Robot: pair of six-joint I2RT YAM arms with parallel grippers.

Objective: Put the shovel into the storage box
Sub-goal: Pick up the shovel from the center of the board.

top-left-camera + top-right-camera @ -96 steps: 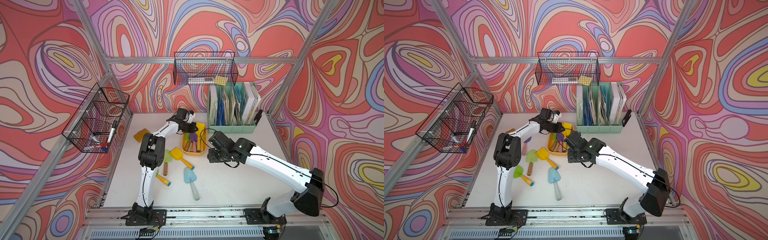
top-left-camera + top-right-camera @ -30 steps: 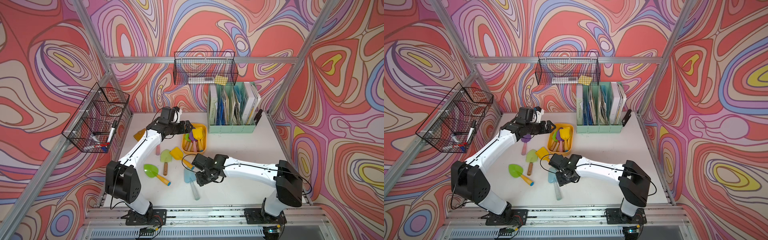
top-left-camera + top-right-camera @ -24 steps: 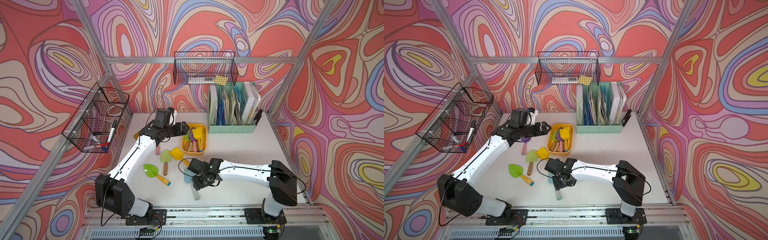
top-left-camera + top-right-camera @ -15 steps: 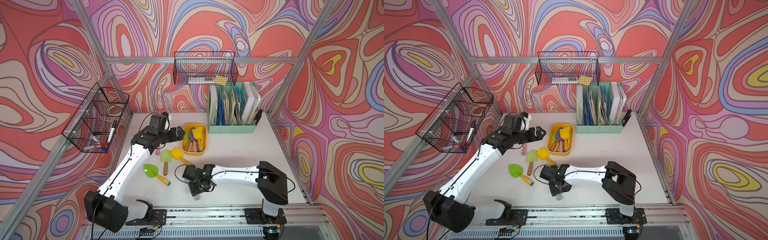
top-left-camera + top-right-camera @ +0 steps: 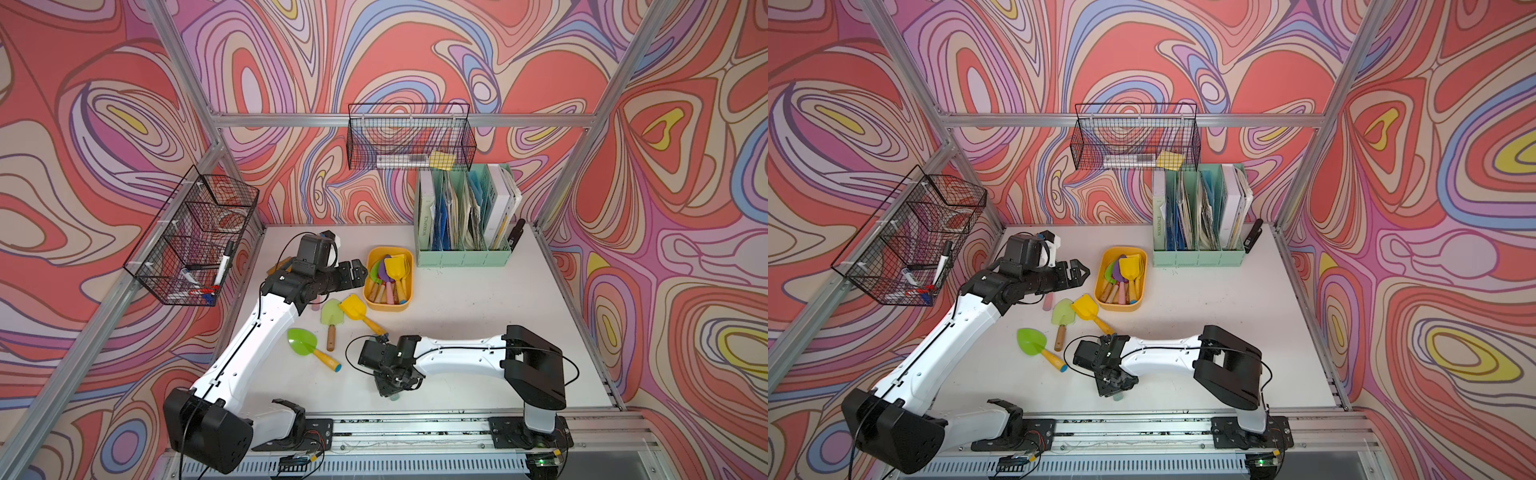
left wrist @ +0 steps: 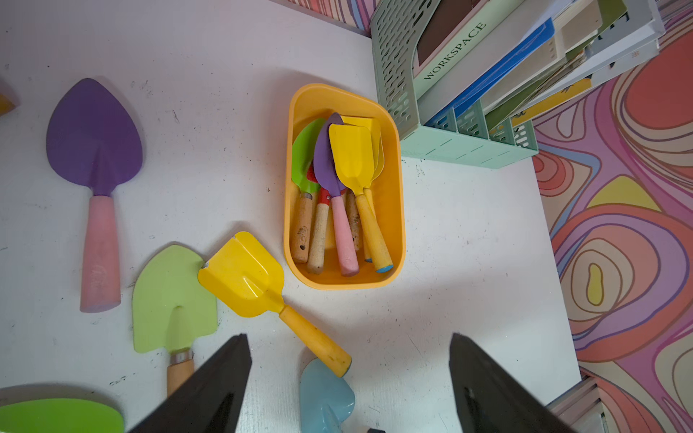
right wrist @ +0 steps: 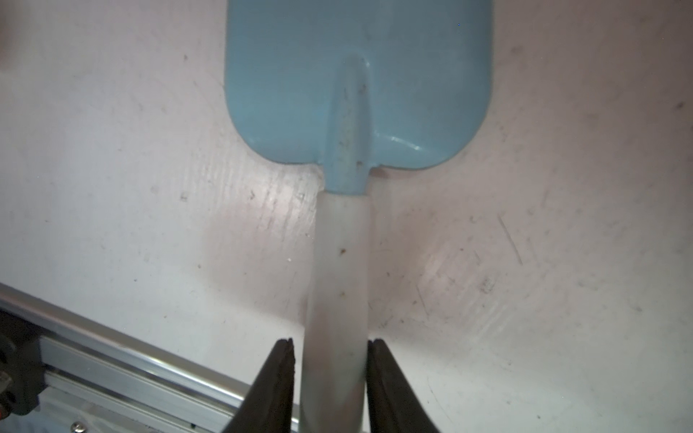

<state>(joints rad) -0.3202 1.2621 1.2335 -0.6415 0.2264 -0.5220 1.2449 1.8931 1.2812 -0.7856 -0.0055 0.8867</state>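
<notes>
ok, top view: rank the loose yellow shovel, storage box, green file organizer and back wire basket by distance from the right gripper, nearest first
From the right gripper:
1. Loose yellow shovel, on the table just behind the gripper.
2. Storage box, mid-table.
3. Mint-green file organizer, at the table's back edge.
4. Back wire basket, up on the wall.

Pale blue shovel (image 7: 356,93), whitish handle, lies flat at the desk's (image 5: 457,324) near edge; yellow storage box (image 5: 388,306), partly filled, sits farther back.
</notes>
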